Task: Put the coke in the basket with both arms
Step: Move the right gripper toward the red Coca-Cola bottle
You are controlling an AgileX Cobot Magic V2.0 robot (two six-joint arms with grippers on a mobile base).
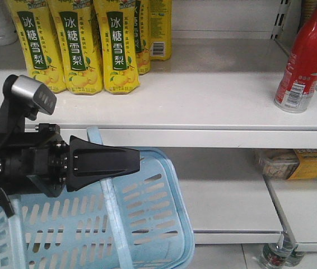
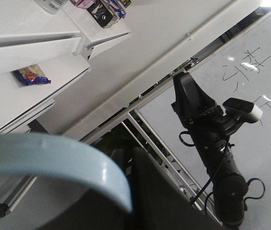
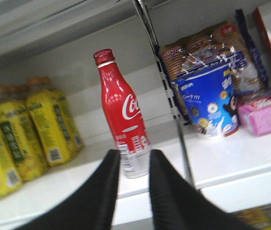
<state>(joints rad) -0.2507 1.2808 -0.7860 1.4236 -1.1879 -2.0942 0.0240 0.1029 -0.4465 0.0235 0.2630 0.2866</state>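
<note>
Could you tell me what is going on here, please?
A two-armed robot is working at a shop shelf. Its left end effector grips the handle of the light blue basket, holding it up in front of the lower shelves. The right end effector is open and aimed at the red coke, which stands upright on the white shelf, not yet grasped.

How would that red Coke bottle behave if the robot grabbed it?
Probably tippy: the coke stands tall and slim on a narrow base. Its glossy, curved body may be slippery. It looks rigid, so it likely won't squash.
</note>
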